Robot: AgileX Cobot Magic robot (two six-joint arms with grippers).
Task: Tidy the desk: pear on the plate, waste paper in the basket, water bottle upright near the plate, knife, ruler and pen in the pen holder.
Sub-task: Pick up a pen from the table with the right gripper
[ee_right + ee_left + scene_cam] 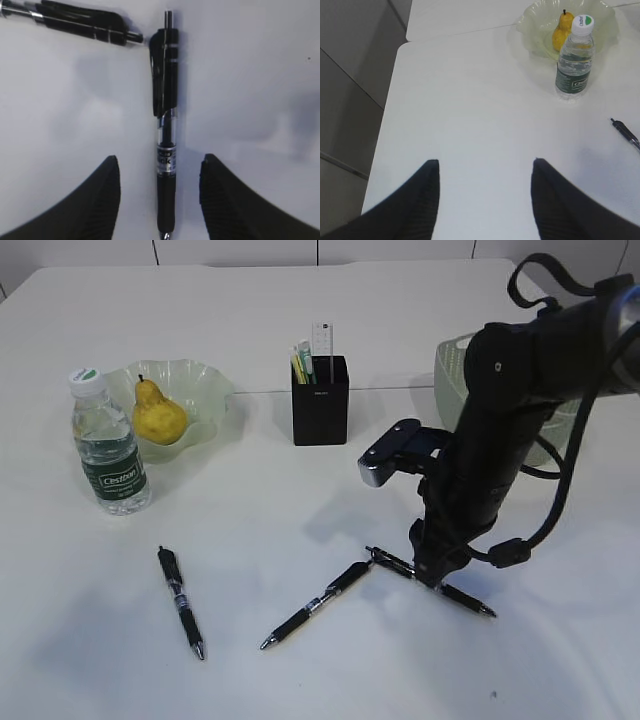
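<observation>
near-left pen (181, 601): lies flat on the table (330, 680), tip toward the near side, well apart from the others.
middle pen (316, 605): flat, tip near-left, clip end almost touching the clip end of the right pen.
right pen (468, 602): flat on the table under the right arm; in the right wrist view it (166, 150) runs straight down the gap between the fingers.
right gripper (431, 575): low over that pen, jaws spread, one finger (100, 200) each side, no contact that I can see. Not pinching anything.
left gripper (485, 200): jaws spread over bare table at the left edge, nothing between them.
handling, my read: pen is light, stiff, smooth plastic, so it can roll or skid when the fingers close. Best hold looks like the rubber grip section or mid barrel; avoid the clip end, where the neighbour pen sits close.
risk: closing off-centre could nudge the middle pen.
water bottle (109, 445): already upright, left side, just beside the plate.
pear (157, 416): on the plate (205, 390), far-left.
pen holder (320, 400): centre, far; ruler (321, 345) and a green-yellow item stand in it. Can't tell if that's the knife.
basket (452, 375): far-right, mostly hidden behind the arm; contents not visible.
left to do, my guess: three pens into the holder.
</observation>
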